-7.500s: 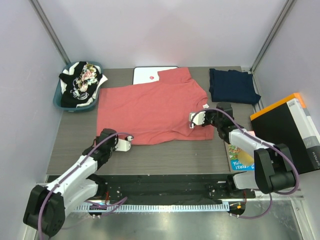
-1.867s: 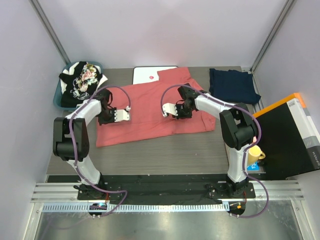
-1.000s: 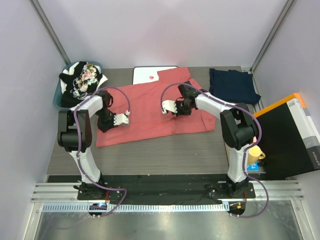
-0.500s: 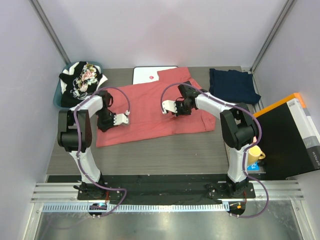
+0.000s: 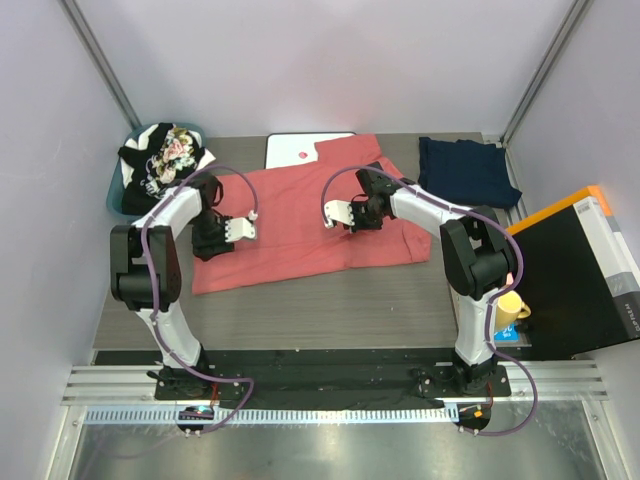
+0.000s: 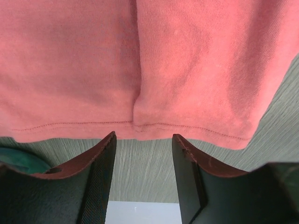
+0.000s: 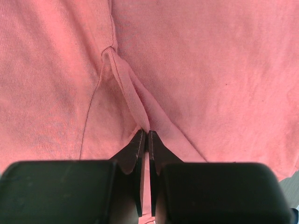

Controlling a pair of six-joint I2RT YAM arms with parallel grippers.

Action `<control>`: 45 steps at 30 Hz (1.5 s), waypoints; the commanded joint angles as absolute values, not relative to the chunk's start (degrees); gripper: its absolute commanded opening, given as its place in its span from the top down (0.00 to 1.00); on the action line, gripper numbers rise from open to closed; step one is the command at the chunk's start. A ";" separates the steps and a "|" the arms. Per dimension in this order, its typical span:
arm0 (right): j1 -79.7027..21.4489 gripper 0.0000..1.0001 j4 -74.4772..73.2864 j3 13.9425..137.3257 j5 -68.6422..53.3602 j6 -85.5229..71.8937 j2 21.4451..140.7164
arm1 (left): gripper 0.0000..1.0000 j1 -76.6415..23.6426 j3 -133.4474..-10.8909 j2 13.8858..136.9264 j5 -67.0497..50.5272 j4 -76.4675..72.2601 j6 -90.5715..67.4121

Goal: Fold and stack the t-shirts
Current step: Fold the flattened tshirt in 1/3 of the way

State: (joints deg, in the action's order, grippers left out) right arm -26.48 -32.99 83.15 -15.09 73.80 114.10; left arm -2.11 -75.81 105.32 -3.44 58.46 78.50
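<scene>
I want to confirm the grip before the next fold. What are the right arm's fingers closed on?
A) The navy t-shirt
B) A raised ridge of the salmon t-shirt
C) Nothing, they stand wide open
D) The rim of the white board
B: in the right wrist view the right fingers meet tip to tip on a pinched-up ridge of the salmon t-shirt, and salmon cloth fills that view.

The salmon t-shirt [image 5: 300,215] lies in the middle with its near side folded over, one sleeve pointing to the far side and its near edge straight. Right of its centre a narrow ridge of cloth is pinched up. The navy t-shirt [image 5: 465,172] lies folded at the far right. A heap of t-shirts [image 5: 160,165], black, white and floral, sits crumpled at the far left.
</scene>
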 commanded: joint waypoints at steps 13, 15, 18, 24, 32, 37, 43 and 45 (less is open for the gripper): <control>-26.72 0.91 -31.73 85.43 -14.50 74.00 112.59 | 0.70 -1.67 -76.73 111.88 -2.37 55.28 79.10; -26.72 0.91 -31.82 85.43 -14.59 74.00 112.50 | 0.85 -1.67 -76.73 111.54 -2.11 55.72 79.28; -26.72 0.92 -31.73 85.78 -14.50 74.09 112.76 | 1.00 -1.76 -76.90 111.01 -2.37 56.60 79.54; -26.63 0.92 -31.82 86.83 -14.41 74.27 113.47 | 0.98 -1.67 -78.57 109.25 -2.29 58.88 79.37; -26.72 0.91 -31.64 87.71 -14.85 74.44 114.34 | 0.54 -1.67 -78.58 108.10 -1.85 60.47 79.37; -26.72 0.91 -31.64 88.07 -14.94 74.27 114.61 | 0.57 -1.76 -77.69 109.77 -2.63 59.68 78.05; -26.63 0.91 -31.64 87.72 -14.77 74.18 114.52 | 0.59 -1.84 -77.08 111.53 -2.64 59.68 77.70; -26.72 0.91 -31.73 87.80 -14.77 74.09 114.52 | 0.59 -1.84 -77.34 111.97 -3.34 60.46 77.26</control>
